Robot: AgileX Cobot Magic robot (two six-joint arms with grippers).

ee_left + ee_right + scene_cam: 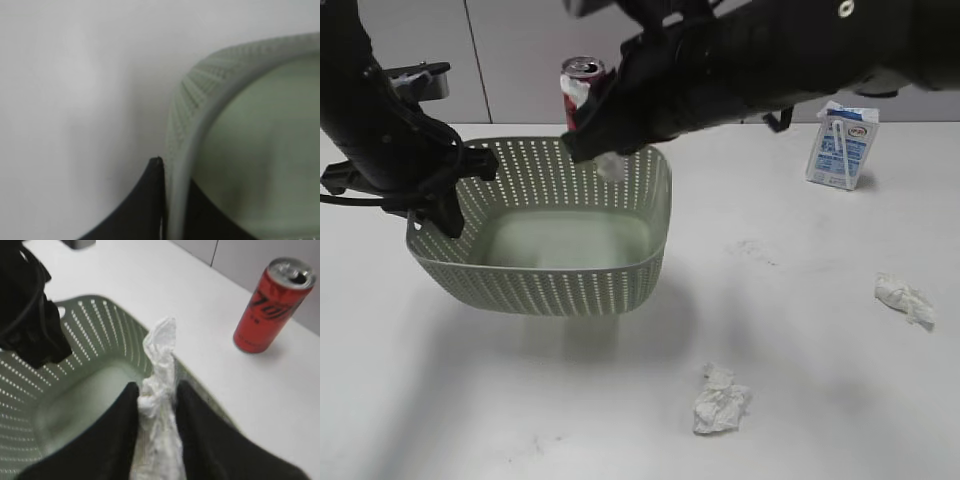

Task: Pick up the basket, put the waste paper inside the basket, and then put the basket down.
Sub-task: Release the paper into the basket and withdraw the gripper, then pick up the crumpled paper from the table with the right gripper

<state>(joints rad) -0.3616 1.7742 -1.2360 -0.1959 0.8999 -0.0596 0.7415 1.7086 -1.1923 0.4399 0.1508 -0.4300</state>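
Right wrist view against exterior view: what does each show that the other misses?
Only the right wrist view shows the right tool partly open around a crumpled white tissue wad. Only the exterior view shows the white-and-blue drink carton and two more wads on the white table, at and. Both show the pale sage-green perforated plastic basket and the red drink can.

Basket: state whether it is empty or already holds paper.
Empty: the basket floor looks bare; one wad is between the right gripper's fingers at its rim.

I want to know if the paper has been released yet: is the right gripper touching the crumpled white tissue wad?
Touching. The right wrist view shows the right gripper with the crumpled white tissue wad between both fingers.
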